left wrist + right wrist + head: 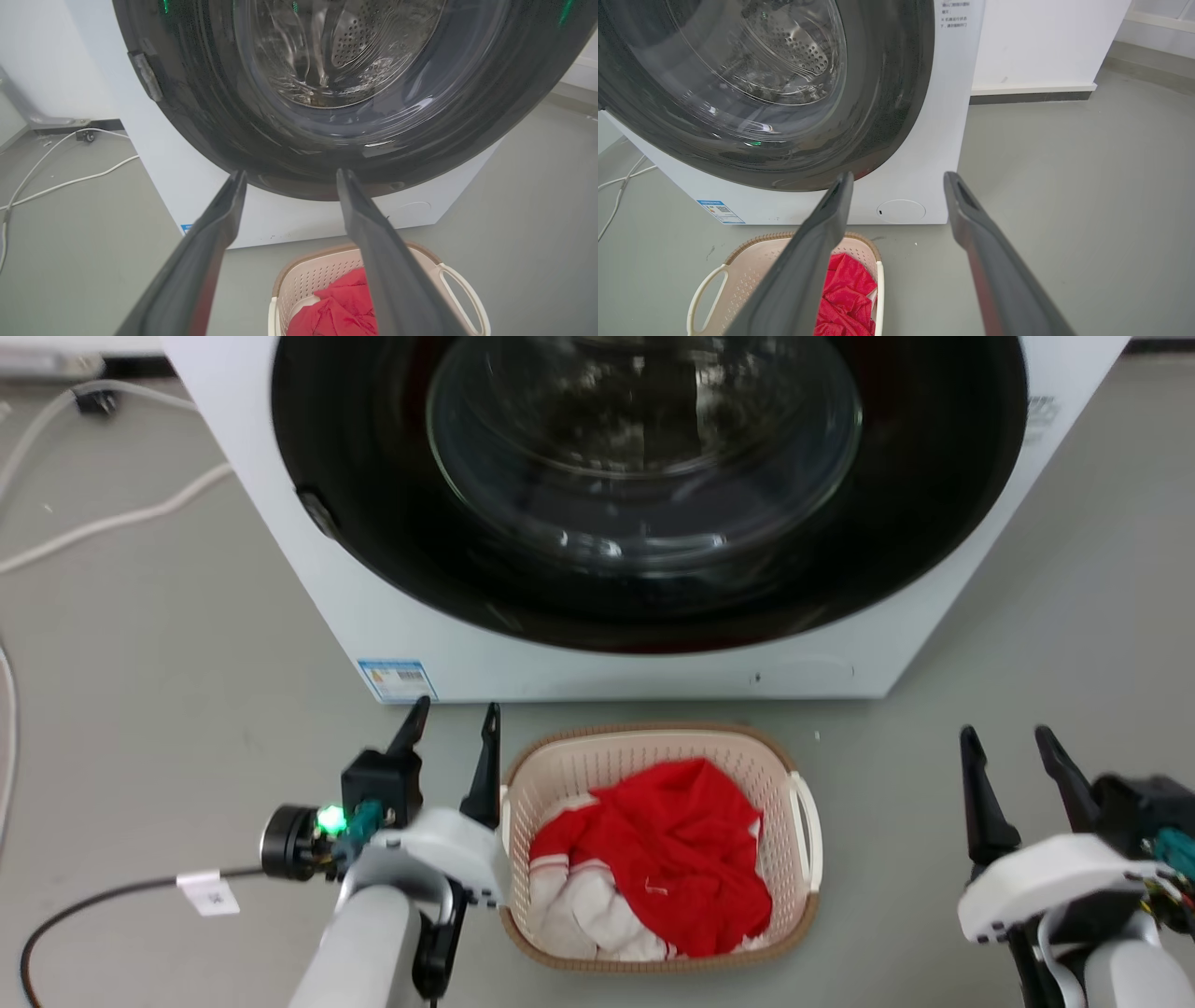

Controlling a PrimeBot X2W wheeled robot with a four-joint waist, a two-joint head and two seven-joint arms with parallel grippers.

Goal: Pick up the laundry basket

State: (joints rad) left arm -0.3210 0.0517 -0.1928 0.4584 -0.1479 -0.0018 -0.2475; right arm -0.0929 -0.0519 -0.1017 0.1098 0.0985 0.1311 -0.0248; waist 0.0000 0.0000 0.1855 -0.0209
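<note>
Perforated cream laundry basket (pixel 653 756), woven-look brown rim, holds crumpled red cloth (pixel 681 849).

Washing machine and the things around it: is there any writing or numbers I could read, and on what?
Blue-edged sticker, low on the washing machine front: too small to read.
Grey print, high on its front panel: too small to read.
White tag on the black cable: dark marks, blurred.
Laundry basket: no writing seen.

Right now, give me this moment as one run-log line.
left gripper: open, beside basket | right gripper: open, apart from basket | basket: on floor, red cloth inside, unlifted
</note>
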